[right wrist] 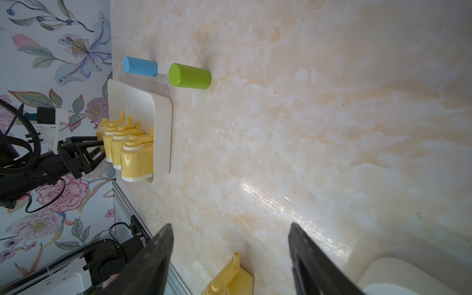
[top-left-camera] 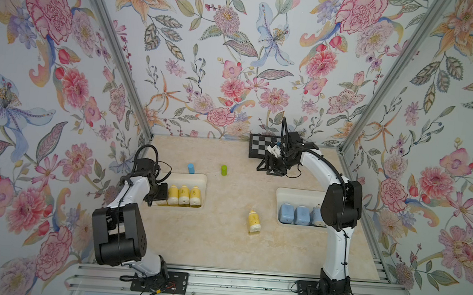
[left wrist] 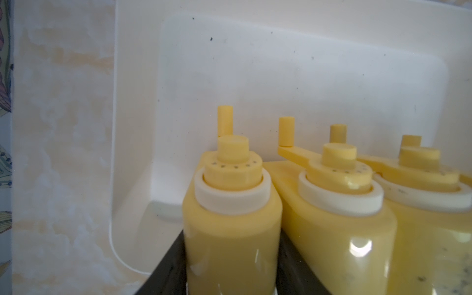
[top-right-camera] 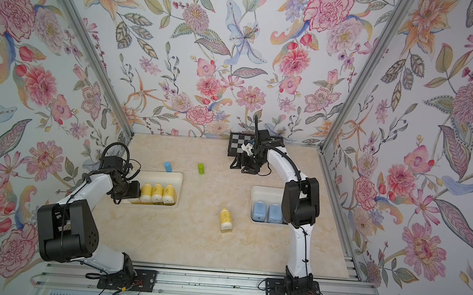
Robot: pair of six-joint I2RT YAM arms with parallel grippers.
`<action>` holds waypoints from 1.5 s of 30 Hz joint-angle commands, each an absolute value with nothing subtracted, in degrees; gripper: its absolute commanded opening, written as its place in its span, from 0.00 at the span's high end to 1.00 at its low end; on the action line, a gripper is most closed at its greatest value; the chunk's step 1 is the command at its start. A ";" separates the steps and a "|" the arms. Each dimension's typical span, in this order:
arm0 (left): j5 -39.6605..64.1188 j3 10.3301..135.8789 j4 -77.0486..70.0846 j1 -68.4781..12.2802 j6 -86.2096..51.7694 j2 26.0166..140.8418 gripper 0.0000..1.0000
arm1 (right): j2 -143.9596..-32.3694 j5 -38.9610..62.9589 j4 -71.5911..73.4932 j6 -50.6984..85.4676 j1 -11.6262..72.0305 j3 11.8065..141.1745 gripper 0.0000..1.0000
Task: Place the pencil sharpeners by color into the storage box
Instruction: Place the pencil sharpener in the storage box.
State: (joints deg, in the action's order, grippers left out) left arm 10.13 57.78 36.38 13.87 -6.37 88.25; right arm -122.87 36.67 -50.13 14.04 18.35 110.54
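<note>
A cream storage box (top-left-camera: 199,177) at the left holds a row of yellow pencil sharpeners (top-left-camera: 184,195). My left gripper (left wrist: 232,231) reaches into that box and is shut on the end yellow sharpener (left wrist: 229,204), which lies beside its neighbours (left wrist: 339,204). In both top views the gripper body (top-left-camera: 160,192) covers most of that piece. One more yellow sharpener (top-left-camera: 253,221) (top-right-camera: 226,219) lies alone mid-table. A second box (top-left-camera: 283,190) at the right holds light blue sharpeners (top-left-camera: 286,213), partly hidden by the right arm. My right gripper (right wrist: 229,227) hangs open and empty at the back.
A small blue cylinder (top-left-camera: 190,168) and a green cylinder (top-left-camera: 224,170) stand behind the left box. A black-and-white checkerboard (top-left-camera: 258,148) lies at the back wall under the right gripper (top-left-camera: 266,169). Floral walls close in three sides.
</note>
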 commanded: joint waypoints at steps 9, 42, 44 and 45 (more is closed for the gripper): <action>10.13 59.48 38.05 14.08 -5.19 89.05 0.41 | -123.71 37.53 -51.26 12.83 18.26 111.88 0.27; 8.61 61.05 37.86 14.08 -8.42 83.82 0.38 | -123.40 37.88 -51.32 13.18 18.66 112.32 0.27; 8.57 60.92 37.71 14.07 -8.83 83.43 0.38 | -123.29 37.88 -51.29 13.14 18.67 112.41 0.28; 8.29 60.74 37.62 14.07 -9.02 83.26 0.38 | -123.27 37.88 -51.26 13.18 18.65 112.45 0.27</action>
State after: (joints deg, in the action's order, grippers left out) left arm 8.78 60.31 38.11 13.87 -8.16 85.21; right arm -123.02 37.10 -50.15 14.09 18.37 110.59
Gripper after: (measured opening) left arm 0.624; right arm 0.727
